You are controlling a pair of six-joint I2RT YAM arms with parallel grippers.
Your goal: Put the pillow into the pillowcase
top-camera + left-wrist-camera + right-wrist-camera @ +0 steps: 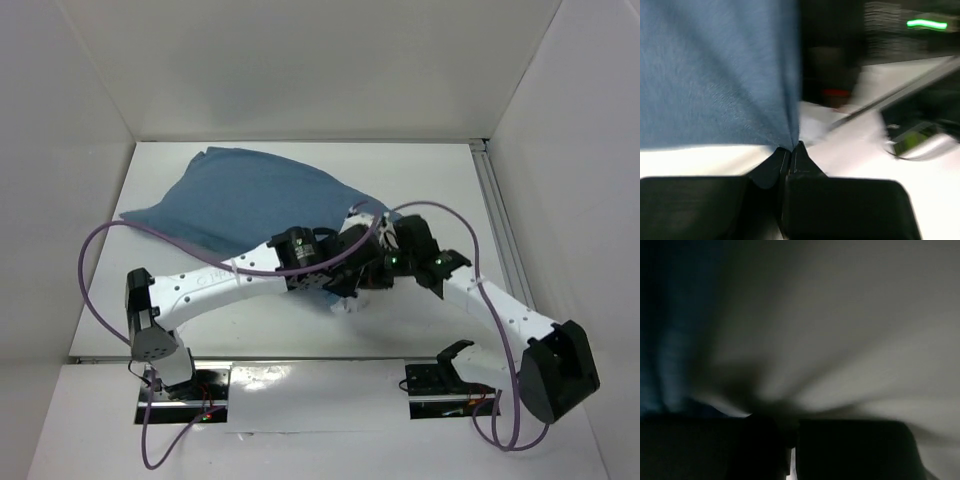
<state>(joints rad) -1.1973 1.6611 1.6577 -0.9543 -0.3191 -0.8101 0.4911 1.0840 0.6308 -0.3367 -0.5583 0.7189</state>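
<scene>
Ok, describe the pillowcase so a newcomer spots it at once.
On the white table, look toward the back left. The pillowcase is the flat, limp cloth sack there, one edge pinched in the left tool. Nothing else is blue.

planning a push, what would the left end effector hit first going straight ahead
The pillowcase: the left end effector is shut on its blue cloth, which hangs right ahead. The right arm is right beside the left one, depth unclear.

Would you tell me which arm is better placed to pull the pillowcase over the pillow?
Likely left: the left gripper is shut on the blue pillowcase, while the right gripper pinches pale fabric, apparently the pillow.
</scene>
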